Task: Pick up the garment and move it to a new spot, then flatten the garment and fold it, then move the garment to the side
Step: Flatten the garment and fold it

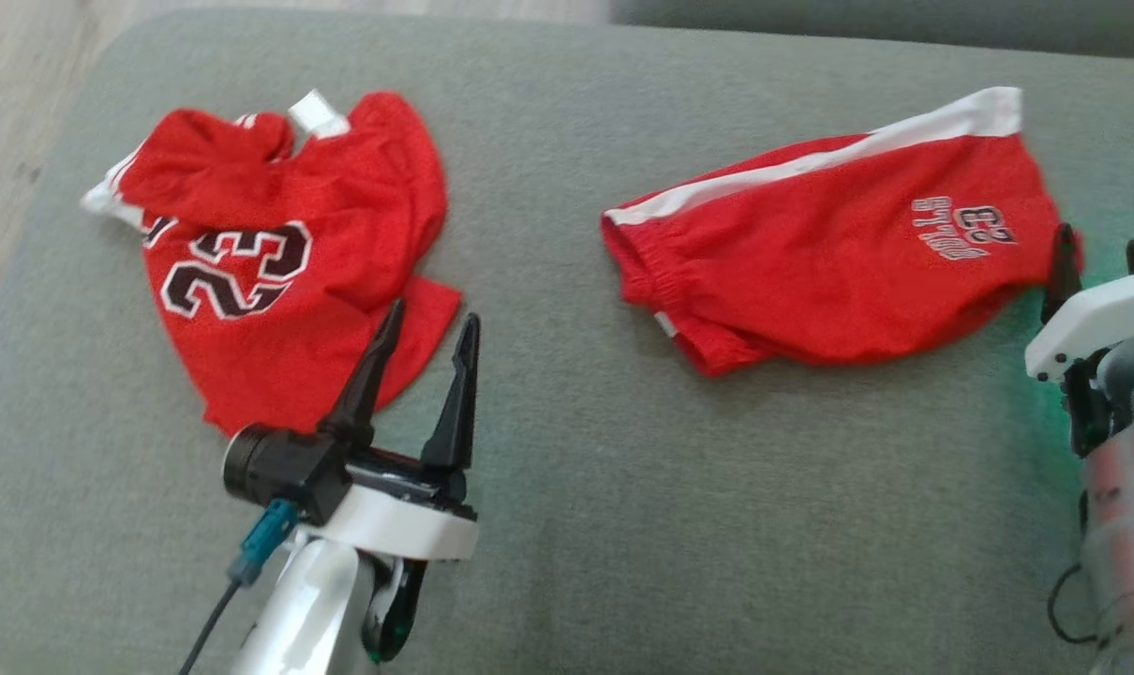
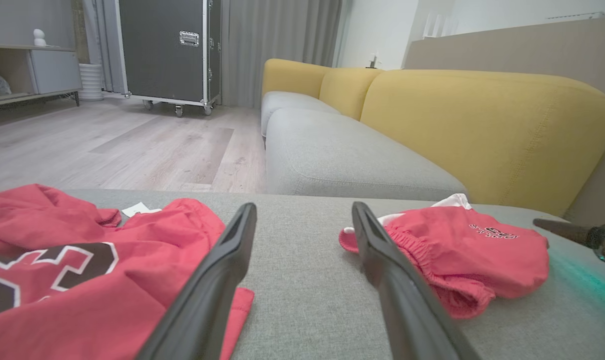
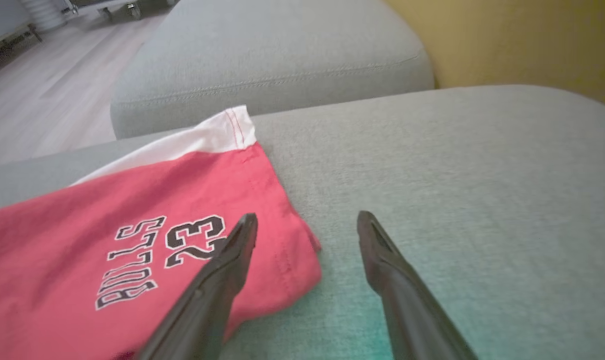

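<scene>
The red jersey [image 1: 276, 272] lies crumpled on the left of the grey cushion [image 1: 567, 469], and the red shorts [image 1: 829, 262] lie on the right. The left end effector [image 1: 434, 312] is open at the jersey's lower edge. The right end effector [image 1: 1097, 238] is open at the shorts' edge, holding nothing.

Bare grey cushion [image 1: 548, 469] lies open between jersey [image 1: 295, 309] and shorts [image 1: 811, 272].

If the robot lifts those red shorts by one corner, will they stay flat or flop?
Probably flop: the red shorts lie in soft wrinkles, so the rest would likely dangle. They look thin, so probably light. Pushed, they would likely bunch up rather than slide on the woven grey cushion.
</scene>
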Robot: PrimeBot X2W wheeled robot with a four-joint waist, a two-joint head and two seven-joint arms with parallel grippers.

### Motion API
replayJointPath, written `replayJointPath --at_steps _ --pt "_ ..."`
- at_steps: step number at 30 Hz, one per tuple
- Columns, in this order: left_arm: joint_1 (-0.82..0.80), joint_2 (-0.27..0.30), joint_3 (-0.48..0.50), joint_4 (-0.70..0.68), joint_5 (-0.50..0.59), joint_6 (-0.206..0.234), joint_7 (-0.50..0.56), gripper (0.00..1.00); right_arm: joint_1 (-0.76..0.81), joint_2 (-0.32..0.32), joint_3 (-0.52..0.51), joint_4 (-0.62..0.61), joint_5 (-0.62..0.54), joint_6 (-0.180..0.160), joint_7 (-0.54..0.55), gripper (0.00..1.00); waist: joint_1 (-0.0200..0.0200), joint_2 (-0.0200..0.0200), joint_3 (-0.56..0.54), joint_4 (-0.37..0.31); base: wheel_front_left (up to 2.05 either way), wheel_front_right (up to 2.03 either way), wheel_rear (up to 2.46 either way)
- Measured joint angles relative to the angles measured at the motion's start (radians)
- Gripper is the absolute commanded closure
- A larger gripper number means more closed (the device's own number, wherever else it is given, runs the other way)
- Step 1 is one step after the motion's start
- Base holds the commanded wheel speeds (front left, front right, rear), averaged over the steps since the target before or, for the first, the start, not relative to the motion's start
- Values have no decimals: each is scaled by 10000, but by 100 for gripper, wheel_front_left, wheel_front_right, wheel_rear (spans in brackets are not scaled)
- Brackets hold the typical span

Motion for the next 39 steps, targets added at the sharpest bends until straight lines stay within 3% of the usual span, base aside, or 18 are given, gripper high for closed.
replayJointPath --at_steps 12,13,14,21,28,39 --pt "-142 -13 -265 111 -439 244 0 0 -1161 -470 -767 1868 -1313 0 213 0 -2 0 550 477 0 0 0" --pt "-144 -13 -267 109 -453 247 0 0 -1226 -481 -763 1965 -1346 0 213 68 -3 0 572 463 0 0 0" --pt "-150 -13 -267 109 -516 257 0 0 -1303 -489 -755 2054 -1346 0 209 100 -2 0 584 441 0 0 0" --pt "-194 -15 -180 73 -596 336 0 0 -1601 -445 -397 2510 -1181 0 -694 100 -2 0 397 126 0 0 0" --pt "-14 -15 96 15 -591 334 0 0 -1387 -522 -265 2708 -44 0 -1615 100 -4 0 -222 -451 0 0 0" --pt "544 -13 374 -2 -568 314 0 0 134 -953 -10 2637 970 0 -1870 100 -5 0 -1050 -1303 0 0 0"
